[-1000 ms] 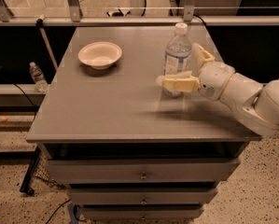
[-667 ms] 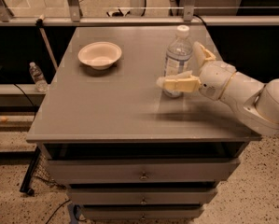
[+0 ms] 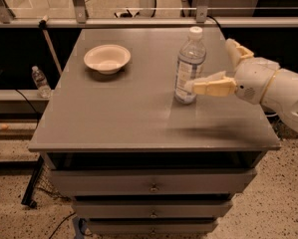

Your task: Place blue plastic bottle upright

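Note:
The blue plastic bottle (image 3: pixel 190 63) stands upright on the grey table (image 3: pixel 118 118), right of centre. It is clear, with a white cap and a blue-and-white label. My gripper (image 3: pixel 212 66) is at the bottle's right side, open. The near finger (image 3: pixel 211 87) reaches to the bottle's lower part. The far finger (image 3: pixel 237 50) stands apart behind and to the right. The bottle is at the fingertips, not clamped. The white arm reaches in from the right edge.
A white bowl (image 3: pixel 107 59) sits on the table at the back left. A small clear bottle (image 3: pixel 40 82) stands on a low shelf left of the table. Drawers (image 3: pixel 151 185) are below the tabletop. A metal rail (image 3: pixel 138 21) runs behind the table.
The gripper has drawn back a little to the right, away from the bottle. The bottle stays upright in the same spot.

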